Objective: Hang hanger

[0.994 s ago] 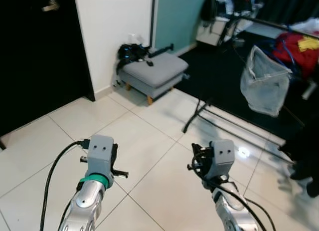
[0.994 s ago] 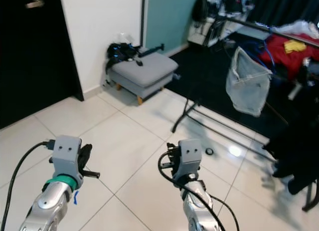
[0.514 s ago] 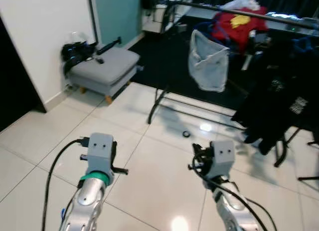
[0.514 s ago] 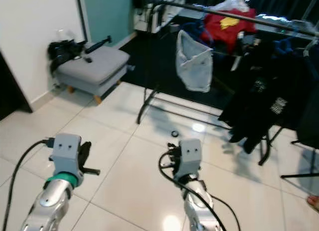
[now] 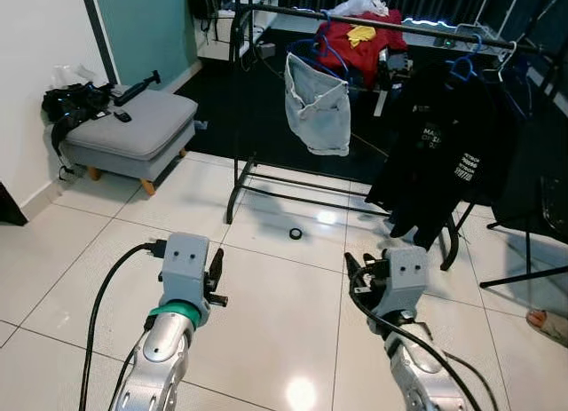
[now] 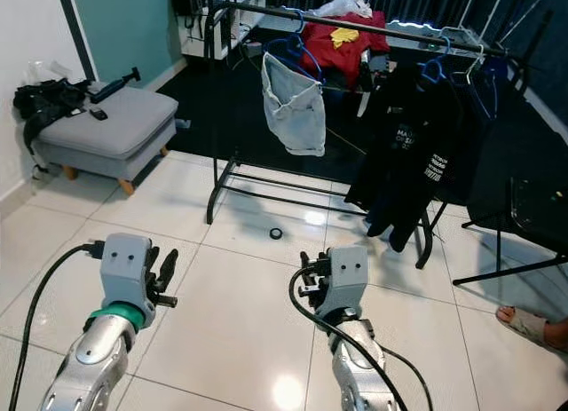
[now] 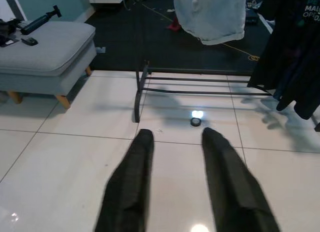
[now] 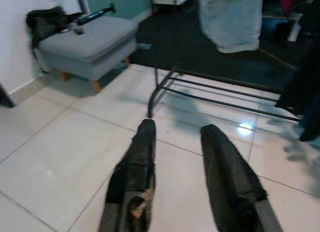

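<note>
Rack (image 5: 266, 176) ahead, clothed | ottoman (image 5: 124, 131) left | ring (image 5: 295, 233) on floor

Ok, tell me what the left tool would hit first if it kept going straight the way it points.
Probably the clothes rack or the denim hanging on it: the open left tool points almost level, well above the small black ring on the floor tiles. The clothes rack's base bar lies behind the ring. Depth is uncertain.
</note>
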`<state>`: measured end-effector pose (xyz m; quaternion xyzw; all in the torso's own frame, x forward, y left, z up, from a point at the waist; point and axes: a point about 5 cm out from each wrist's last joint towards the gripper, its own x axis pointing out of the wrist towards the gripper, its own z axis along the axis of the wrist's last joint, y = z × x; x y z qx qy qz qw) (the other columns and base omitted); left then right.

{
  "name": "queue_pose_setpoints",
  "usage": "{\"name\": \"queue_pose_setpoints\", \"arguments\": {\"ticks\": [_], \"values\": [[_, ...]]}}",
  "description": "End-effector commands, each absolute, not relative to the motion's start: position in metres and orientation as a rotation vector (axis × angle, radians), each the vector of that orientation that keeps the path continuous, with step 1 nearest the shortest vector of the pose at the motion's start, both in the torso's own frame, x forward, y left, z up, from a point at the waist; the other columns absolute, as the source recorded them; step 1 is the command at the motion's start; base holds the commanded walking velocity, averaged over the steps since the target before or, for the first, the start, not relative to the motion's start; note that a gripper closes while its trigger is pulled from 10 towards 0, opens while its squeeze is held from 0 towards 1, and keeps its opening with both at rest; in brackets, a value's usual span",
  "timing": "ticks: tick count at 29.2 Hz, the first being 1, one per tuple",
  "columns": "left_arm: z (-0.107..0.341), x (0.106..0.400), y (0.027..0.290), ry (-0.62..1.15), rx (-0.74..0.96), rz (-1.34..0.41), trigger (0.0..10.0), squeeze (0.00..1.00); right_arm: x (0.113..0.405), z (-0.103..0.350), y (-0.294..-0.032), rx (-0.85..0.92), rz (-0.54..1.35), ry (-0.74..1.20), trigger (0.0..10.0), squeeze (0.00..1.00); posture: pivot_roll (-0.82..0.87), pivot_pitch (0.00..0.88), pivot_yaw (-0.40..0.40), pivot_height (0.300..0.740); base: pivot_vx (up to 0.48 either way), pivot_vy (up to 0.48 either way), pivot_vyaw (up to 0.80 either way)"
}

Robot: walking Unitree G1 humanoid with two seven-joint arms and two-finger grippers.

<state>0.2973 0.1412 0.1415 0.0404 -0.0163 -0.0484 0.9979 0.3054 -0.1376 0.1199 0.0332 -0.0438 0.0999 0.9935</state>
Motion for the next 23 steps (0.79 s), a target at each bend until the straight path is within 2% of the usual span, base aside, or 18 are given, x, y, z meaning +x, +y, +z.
{"name": "queue_pose_setpoints", "arguments": {"ticks": [1, 7, 8, 16, 17, 23], "values": [[0.1351, 0.2958, 0.1428, -0.001, 0.081, -0.093, 10.0, 1.00, 0.3041, 0.1178, -0.1419, 0.076, 0.184, -0.084, 10.0, 1.00, -0.02, 0.093, 0.037, 0.740, 0.000, 0.000, 0.00], [0.1351, 0.2958, 0.1428, -0.001, 0.081, -0.093, 10.0, 1.00, 0.3041, 0.1178, -0.1419, 0.076, 0.184, -0.084, 10.0, 1.00, -0.02, 0.093, 0.037, 0.740, 0.000, 0.000, 0.00], [0.1355, 0.2963, 0.1435, 0.002, 0.079, -0.084, 10.0, 1.00, 0.3045, 0.1190, -0.1428, 0.076, 0.177, -0.090, 10.0, 0.39, -0.02, 0.088, 0.039, 0.740, 0.000, 0.000, 0.00], [0.1355, 0.2963, 0.1435, 0.002, 0.079, -0.084, 10.0, 1.00, 0.3045, 0.1190, -0.1428, 0.076, 0.177, -0.090, 10.0, 0.39, -0.02, 0.088, 0.039, 0.740, 0.000, 0.000, 0.00], [0.1355, 0.2969, 0.1445, 0.003, 0.079, -0.072, 10.0, 0.00, 0.3051, 0.1198, -0.1436, 0.072, 0.172, -0.095, 10.0, 0.00, -0.02, 0.084, 0.036, 0.740, 0.000, 0.000, 0.00], [0.1355, 0.2969, 0.1445, 0.003, 0.079, -0.072, 10.0, 0.00, 0.3051, 0.1198, -0.1436, 0.072, 0.172, -0.095, 10.0, 0.00, -0.02, 0.084, 0.036, 0.740, 0.000, 0.000, 0.00]]}}
